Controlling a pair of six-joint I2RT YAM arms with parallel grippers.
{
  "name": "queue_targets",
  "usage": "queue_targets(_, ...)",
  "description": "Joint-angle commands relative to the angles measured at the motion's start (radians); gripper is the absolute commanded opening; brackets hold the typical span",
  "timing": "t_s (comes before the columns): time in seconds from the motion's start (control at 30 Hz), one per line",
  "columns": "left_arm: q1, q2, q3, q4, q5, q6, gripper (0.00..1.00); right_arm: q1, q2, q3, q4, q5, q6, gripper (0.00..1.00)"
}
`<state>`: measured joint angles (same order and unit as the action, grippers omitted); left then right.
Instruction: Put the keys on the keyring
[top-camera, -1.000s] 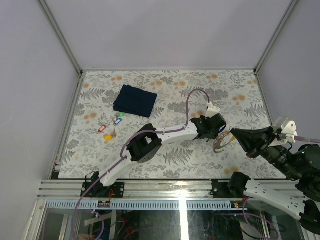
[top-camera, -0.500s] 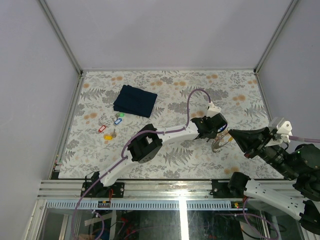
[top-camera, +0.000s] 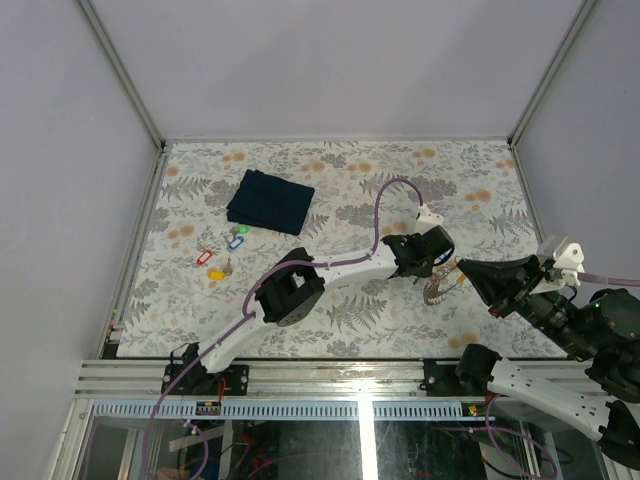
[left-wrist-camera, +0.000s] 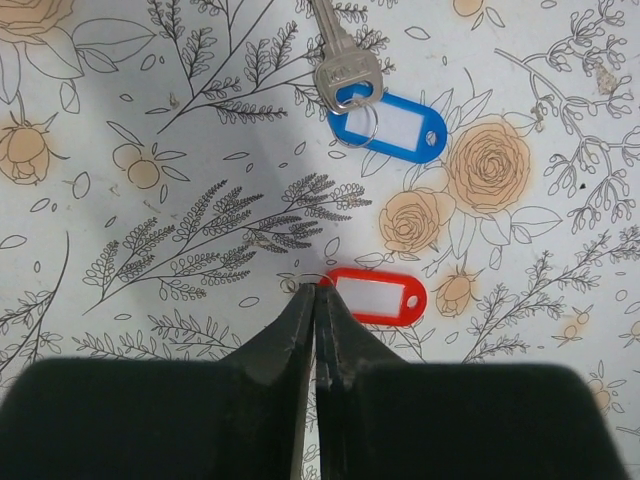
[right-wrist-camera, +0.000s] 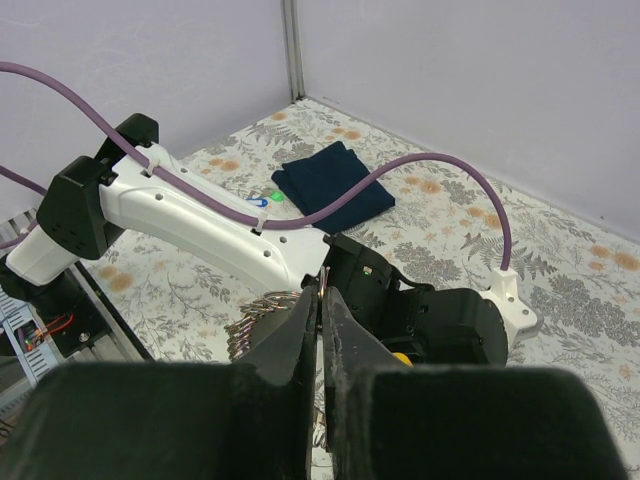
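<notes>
In the left wrist view my left gripper (left-wrist-camera: 315, 290) is shut, its tips pinching the thin wire ring of a red-tagged key (left-wrist-camera: 375, 297). A blue-tagged key (left-wrist-camera: 385, 120) lies further ahead. From above, my left gripper (top-camera: 436, 268) sits right of centre, close to my right gripper (top-camera: 464, 268). The right gripper (right-wrist-camera: 322, 292) is shut on the keyring (right-wrist-camera: 262, 312), a grey coil of wire loops that hangs between both grippers (top-camera: 437, 291). The top view also shows red (top-camera: 203, 257), blue (top-camera: 236, 241), green (top-camera: 243, 229) and yellow (top-camera: 215, 273) keys at the left.
A dark blue folded cloth (top-camera: 270, 200) lies at the back left, behind the keys. The left arm and its purple cable (top-camera: 380, 205) stretch across the middle of the floral table (top-camera: 480, 190). Metal frame posts and grey walls border the table.
My right gripper has kept the keyring in much the same place. The left arm has hardly shifted.
</notes>
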<state>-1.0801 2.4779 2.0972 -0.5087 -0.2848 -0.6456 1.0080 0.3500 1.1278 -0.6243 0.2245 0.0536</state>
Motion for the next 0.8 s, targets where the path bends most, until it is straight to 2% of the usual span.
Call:
queue_targets(0.0, 0.003, -0.004, -0.022, 0.049, 0.016, 0.037, 0.01, 0.004, -0.011, 0.001, 0.047, 0.012, -0.009, 0.03)
queue_targets(0.43, 0.030, -0.183, -0.251, 0.125, 0.026, 0.172, 0.00, 0.004, -0.018, -0.007, 0.048, 0.013, -0.012, 0.03)
queue_targets(0.77, 0.052, -0.407, -0.543, 0.229, 0.177, 0.371, 0.00, 0.004, -0.013, -0.010, 0.045, 0.015, -0.022, 0.03)
